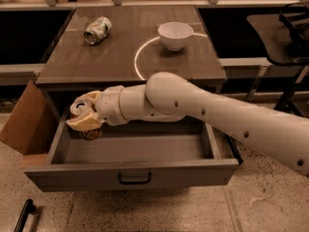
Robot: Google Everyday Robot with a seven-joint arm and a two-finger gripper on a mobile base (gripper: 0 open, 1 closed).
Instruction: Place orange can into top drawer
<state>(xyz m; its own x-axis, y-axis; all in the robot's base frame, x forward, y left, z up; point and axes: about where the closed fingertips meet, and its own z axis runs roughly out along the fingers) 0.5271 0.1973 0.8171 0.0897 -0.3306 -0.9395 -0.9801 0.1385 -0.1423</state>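
The orange can [80, 108], silver-topped with a mottled brown body, is gripped top-up by the beige fingers of the gripper [83, 122], just inside the left end of the open grey top drawer [130, 172], beneath the smooth brown tabletop [96, 57].

Beyond the gripper [86, 122], a green-and-white can [98, 30] lay on its side; a white bowl [175, 35] stood beyond and right, cardboard [26, 122] just left.

claw [85, 123] at top drawer [130, 171], orange can [78, 108] (half-hidden)
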